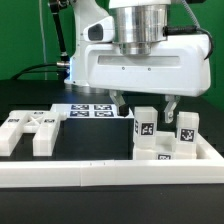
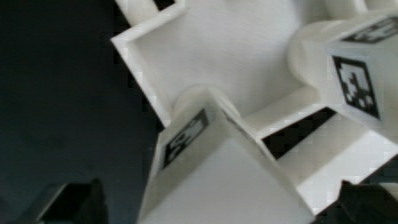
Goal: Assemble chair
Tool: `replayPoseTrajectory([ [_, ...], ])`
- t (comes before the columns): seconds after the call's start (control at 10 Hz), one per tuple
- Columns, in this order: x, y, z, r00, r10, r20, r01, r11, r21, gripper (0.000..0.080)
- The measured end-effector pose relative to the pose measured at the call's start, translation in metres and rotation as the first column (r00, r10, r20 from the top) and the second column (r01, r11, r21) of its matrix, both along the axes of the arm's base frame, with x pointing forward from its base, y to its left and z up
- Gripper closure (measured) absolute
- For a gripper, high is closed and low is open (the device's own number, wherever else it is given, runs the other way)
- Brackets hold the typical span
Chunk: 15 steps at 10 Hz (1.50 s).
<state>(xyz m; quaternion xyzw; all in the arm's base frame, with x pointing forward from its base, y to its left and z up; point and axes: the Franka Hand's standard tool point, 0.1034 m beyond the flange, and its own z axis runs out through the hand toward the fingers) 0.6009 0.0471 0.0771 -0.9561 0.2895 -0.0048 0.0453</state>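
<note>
Our pincer [image 1: 146, 110] hangs, fingers apart, over an upright tagged chair block [image 1: 145, 130] on the bench [image 1: 30, 90]. We judge grasping is in hand; next, lower squarely and close.

- The worktop [image 1: 30, 88], at the left of the exterior frame, is showing plain black.
- The upright chair parts [image 1: 146, 130], lower right, are showing white, each wearing a black-and-white square tag.
- The flat chair parts [image 1: 35, 130], lower left, are showing white.
- The marker board [image 1: 92, 110], at centre, is carrying black-and-white tags on white.
- The border rail [image 1: 100, 172], along the bottom, is showing unmarked white.
- The hand [image 1: 145, 108] is showing a white body and grey fingers [image 1: 120, 103].
- The backdrop [image 1: 214, 25], upper right, is glowing green.
- The wrist view is showing white tagged parts [image 2: 222, 95] against black.
</note>
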Motion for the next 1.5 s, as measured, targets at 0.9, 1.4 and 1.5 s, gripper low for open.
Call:
replayPoseTrajectory([
  [0.9, -0.0016, -0.0002, -0.0026, 0.83, 0.558, 0.011, -0.555, 0.828, -0.081, 0.0245],
  [1.4, -0.0018, 0.0003, -0.003, 0.929, 0.369, 0.01, -0.368, 0.927, -0.068, 0.051],
  [1.5, -0.002, 0.0015, -0.0035, 0.968, 0.251, 0.008, -0.25, 0.966, -0.061, 0.051],
])
